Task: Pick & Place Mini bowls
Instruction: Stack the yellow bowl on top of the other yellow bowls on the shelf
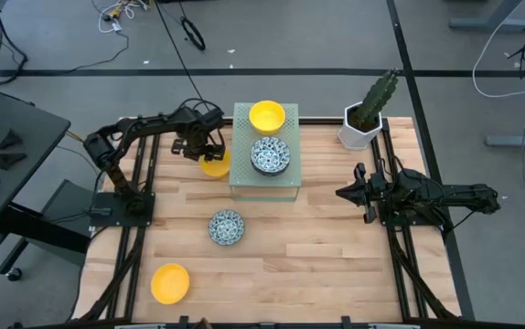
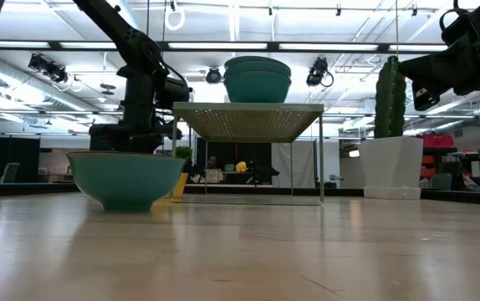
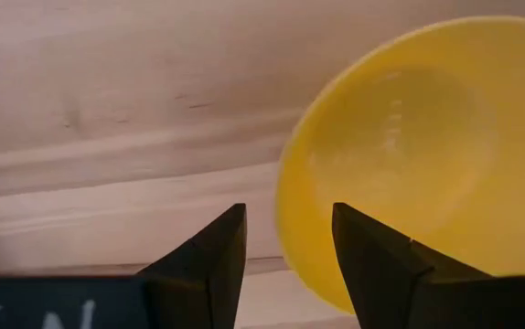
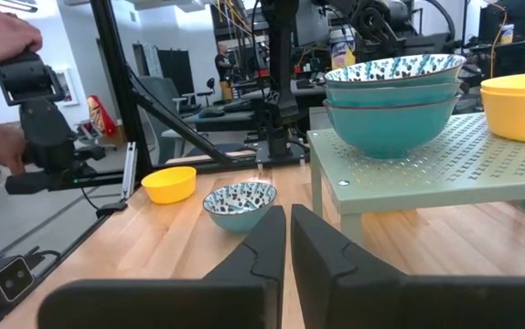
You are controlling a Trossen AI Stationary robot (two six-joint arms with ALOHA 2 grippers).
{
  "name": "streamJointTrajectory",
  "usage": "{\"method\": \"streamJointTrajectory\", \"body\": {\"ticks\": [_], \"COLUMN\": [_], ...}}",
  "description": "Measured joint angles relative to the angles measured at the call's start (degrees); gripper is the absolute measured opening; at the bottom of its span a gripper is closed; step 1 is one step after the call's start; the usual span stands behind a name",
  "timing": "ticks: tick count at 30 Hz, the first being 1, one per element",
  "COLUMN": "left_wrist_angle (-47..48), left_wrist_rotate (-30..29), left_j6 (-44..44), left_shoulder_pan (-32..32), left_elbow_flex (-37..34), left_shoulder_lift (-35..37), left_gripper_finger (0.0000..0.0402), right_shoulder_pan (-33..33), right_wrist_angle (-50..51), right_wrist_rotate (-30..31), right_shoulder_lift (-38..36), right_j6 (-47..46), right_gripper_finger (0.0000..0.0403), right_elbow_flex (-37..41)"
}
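Your left gripper [image 1: 209,152] hangs over a yellow bowl [image 1: 215,165] that lies on the wooden table [image 1: 317,238], just beside the left edge of the green perforated stand [image 1: 265,184]. Its fingers [image 3: 212,251] are apart, and the bowl's rim seems to sit near the gap between them, though contact I cannot confirm.

On the stand you have a stack of blue patterned bowls [image 1: 270,154] and two more yellow bowls, stacked. A single patterned bowl [image 1: 226,227] sits in front of the stand, and another yellow bowl [image 1: 169,282] is near the front left corner.

Your right gripper [image 1: 347,193] waits at the right side, fingers [image 4: 258,247] together, holding nothing.
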State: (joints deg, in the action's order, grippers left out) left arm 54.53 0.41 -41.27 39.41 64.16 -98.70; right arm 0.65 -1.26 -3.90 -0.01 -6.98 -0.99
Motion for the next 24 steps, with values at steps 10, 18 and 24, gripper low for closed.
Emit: {"method": "streamJointTrajectory", "body": {"ticks": [10,18,24], "left_wrist_angle": [-0.88,-1.98,-3.29], "left_wrist_rotate": [-0.59,-0.59,-0.57], "left_j6": [-0.05,-0.01,-0.03], "left_shoulder_pan": [-0.07,-0.14,-0.14], "left_elbow_flex": [-3.37,-3.43,-3.43], "left_shoulder_lift": [-0.08,-0.08,-0.08], "left_gripper_finger": [0.0158,0.0132,0.012], "right_shoulder_pan": [0.02,0.02,0.02], "right_wrist_angle": [0.0,0.0,0.0], "right_wrist_rotate": [0.0,0.0,-0.02], "right_shoulder_lift": [0.0,0.0,0.0], "right_j6": [0.0,0.0,0.0], "right_gripper_finger": [0.0027,0.0027,0.0027], "right_elbow_flex": [0.0,0.0,0.0]}}
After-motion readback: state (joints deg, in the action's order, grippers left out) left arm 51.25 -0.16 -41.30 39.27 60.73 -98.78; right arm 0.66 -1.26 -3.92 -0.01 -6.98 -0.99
